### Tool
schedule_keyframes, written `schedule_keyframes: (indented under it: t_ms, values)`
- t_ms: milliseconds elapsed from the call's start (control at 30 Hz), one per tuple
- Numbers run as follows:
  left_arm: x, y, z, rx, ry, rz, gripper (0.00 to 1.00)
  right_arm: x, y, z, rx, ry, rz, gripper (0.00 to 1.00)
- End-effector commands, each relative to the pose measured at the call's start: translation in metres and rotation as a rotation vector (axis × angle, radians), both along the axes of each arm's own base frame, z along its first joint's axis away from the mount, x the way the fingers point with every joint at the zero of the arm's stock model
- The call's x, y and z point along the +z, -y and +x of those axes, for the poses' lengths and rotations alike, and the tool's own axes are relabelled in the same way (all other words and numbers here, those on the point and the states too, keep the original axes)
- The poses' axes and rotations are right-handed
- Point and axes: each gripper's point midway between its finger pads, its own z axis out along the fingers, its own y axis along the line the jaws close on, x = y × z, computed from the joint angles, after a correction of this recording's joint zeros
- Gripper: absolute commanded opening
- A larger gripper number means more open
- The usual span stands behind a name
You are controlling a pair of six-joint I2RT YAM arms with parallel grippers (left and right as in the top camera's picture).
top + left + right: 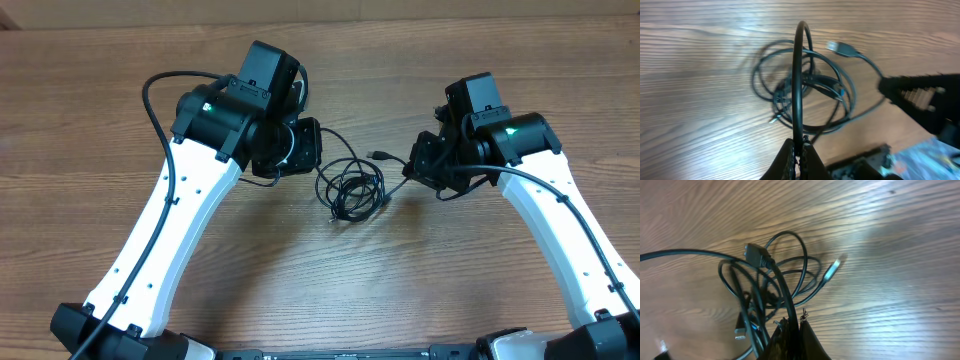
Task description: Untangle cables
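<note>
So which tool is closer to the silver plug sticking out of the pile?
Right. The right tool grips a cable just beside that plug; the left tool grips a loop across the tangle, farther away.

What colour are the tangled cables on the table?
The cables are black; the left wrist view shows it best.

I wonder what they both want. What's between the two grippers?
The tangled cables lie on the table between the left gripper and the right gripper, each shut on a strand. The overhead view shows it.
</note>
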Motion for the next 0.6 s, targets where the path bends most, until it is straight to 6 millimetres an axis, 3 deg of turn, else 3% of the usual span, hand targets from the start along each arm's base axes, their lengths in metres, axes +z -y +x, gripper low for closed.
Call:
schedule_keyframes:
  t_ms: [0, 367, 500, 567]
  values:
    - [0.004, -0.021, 0.008, 0.074, 0.046, 0.083, 0.04, -0.004, 0.014, 0.003, -0.039, 0.006, -0.07, 0.04]
    - [-0.004, -0.044, 0.008, 0.175, 0.031, 0.193, 0.04, -0.007, 0.023, 0.003, -0.101, -0.006, -0.115, 0.04]
    - [-0.006, -0.048, 0.009, 0.226, 0.022, 0.205, 0.04, -0.01, 0.036, 0.002, -0.21, -0.033, -0.168, 0.04]
    - [-0.005, -0.043, 0.008, 0.245, 0.003, 0.172, 0.04, -0.01, 0.035, 0.002, -0.209, -0.036, -0.159, 0.17]
